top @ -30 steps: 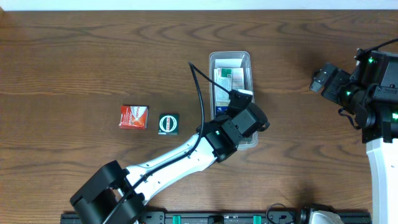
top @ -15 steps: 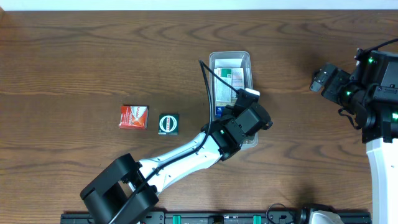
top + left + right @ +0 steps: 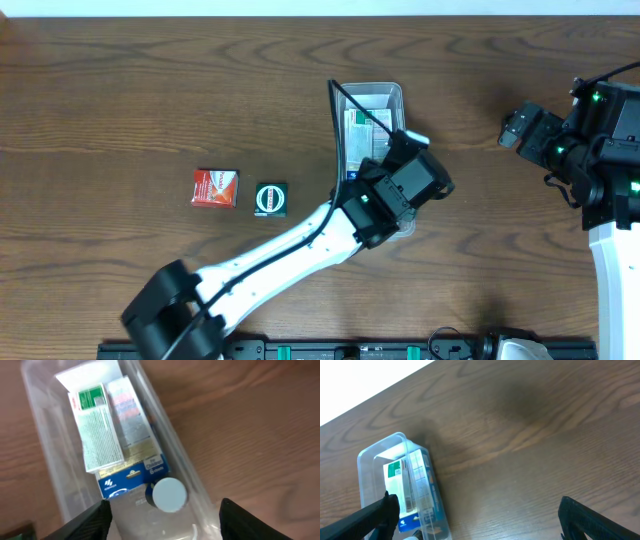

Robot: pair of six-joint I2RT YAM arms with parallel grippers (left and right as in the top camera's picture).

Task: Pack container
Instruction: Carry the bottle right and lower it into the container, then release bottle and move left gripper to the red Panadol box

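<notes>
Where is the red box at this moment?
In the overhead view the red box lies left of centre, just left of the green box and outside the container.

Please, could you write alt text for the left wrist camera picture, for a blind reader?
A clear plastic container on a wooden table holds small boxes, among them a white box with a green label and a blue box, with a pale round cap by the blue one. The left gripper is open above it.

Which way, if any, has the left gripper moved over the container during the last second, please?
Yes: the left gripper has shifted rightward and slightly farther along the container, which stayed put.
</notes>
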